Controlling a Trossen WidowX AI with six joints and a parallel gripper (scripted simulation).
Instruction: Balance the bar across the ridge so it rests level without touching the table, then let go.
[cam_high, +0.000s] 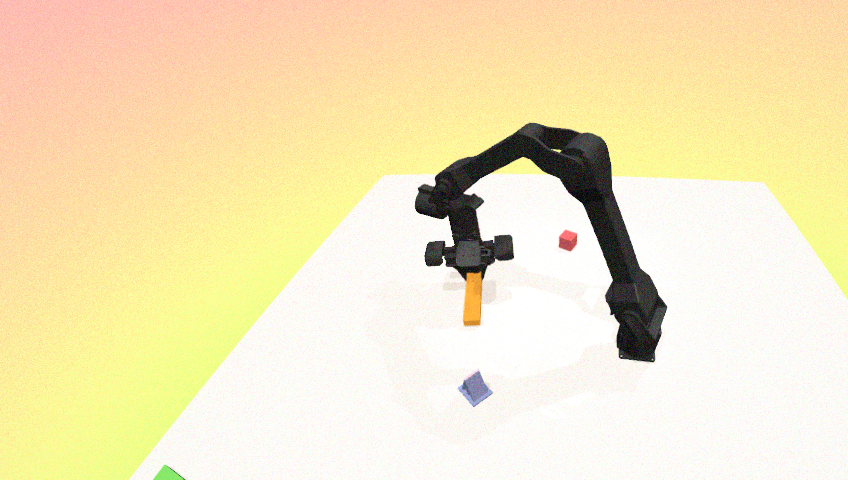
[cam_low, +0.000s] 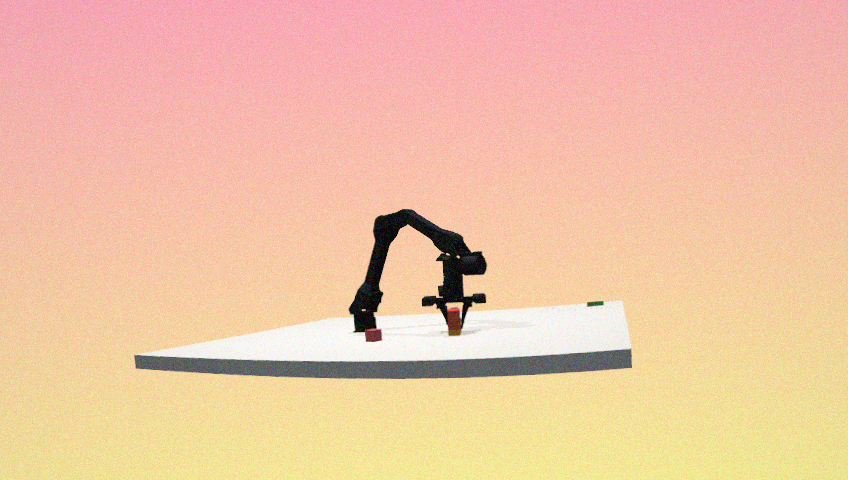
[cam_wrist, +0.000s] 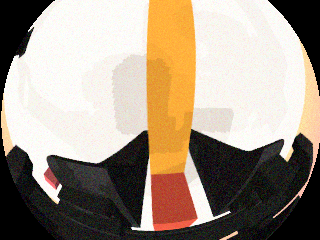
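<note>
The orange bar (cam_high: 471, 303) (cam_low: 454, 332) (cam_wrist: 170, 65) lies flat on the white table (cam_high: 333, 333), with a red block (cam_low: 454, 320) (cam_wrist: 172, 200) standing on its far end. My gripper (cam_high: 474, 277) (cam_low: 454, 327) (cam_wrist: 168, 134) points down and is shut on the orange bar, beside the red block, one finger on each side. In the top view the gripper hides the red block. The blue-grey ridge (cam_high: 475, 386) stands apart, nearer the top camera than the bar. It does not show in the exterior view or in the wrist view.
A loose red cube (cam_high: 567, 240) (cam_low: 373, 334) (cam_wrist: 51, 177) lies on the table just in front of the arm's base in the exterior view. A green flat piece (cam_high: 168, 474) (cam_low: 595, 303) lies far off near a table corner.
</note>
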